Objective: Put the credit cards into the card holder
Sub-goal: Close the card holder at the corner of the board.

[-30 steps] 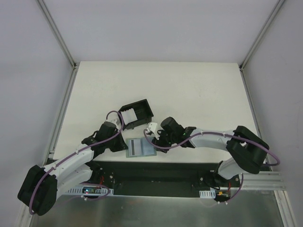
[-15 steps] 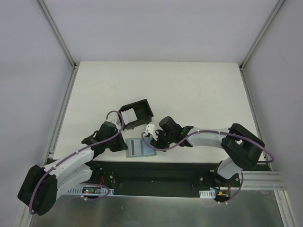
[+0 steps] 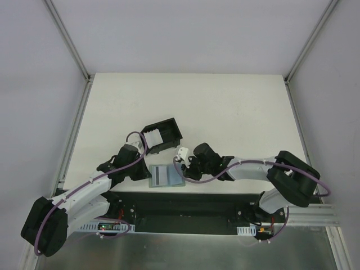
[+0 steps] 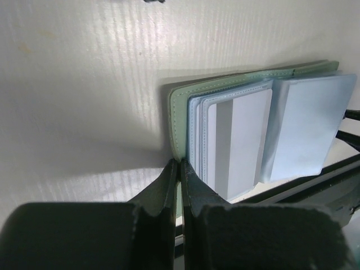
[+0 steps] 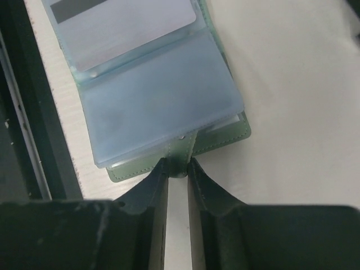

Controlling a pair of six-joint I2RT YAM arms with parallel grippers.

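A grey-green flat case (image 3: 167,175) lies open at the table's near edge, with clear sleeves inside. A whitish-grey credit card with a dark stripe (image 5: 124,22) sits in one sleeve and also shows in the left wrist view (image 4: 242,140). A light blue sheet (image 4: 309,129) lies beside it; I cannot tell whether it is a card or a sleeve. My left gripper (image 4: 181,163) is shut on the case's left edge (image 4: 177,121). My right gripper (image 5: 179,166) is shut on the case's snap tab (image 5: 181,154). A black open box (image 3: 163,135) stands behind the case, with something white inside.
A black strip (image 3: 185,205) runs along the table's near edge just under the case. Both arms reach inward and meet at the case. White tabletop (image 3: 225,107) stretches behind the black box, bounded by metal rails left and right.
The right wrist shifted a little left, then back and slightly nearer. The case stays almost in place between the two grippers. The left arm has not moved.
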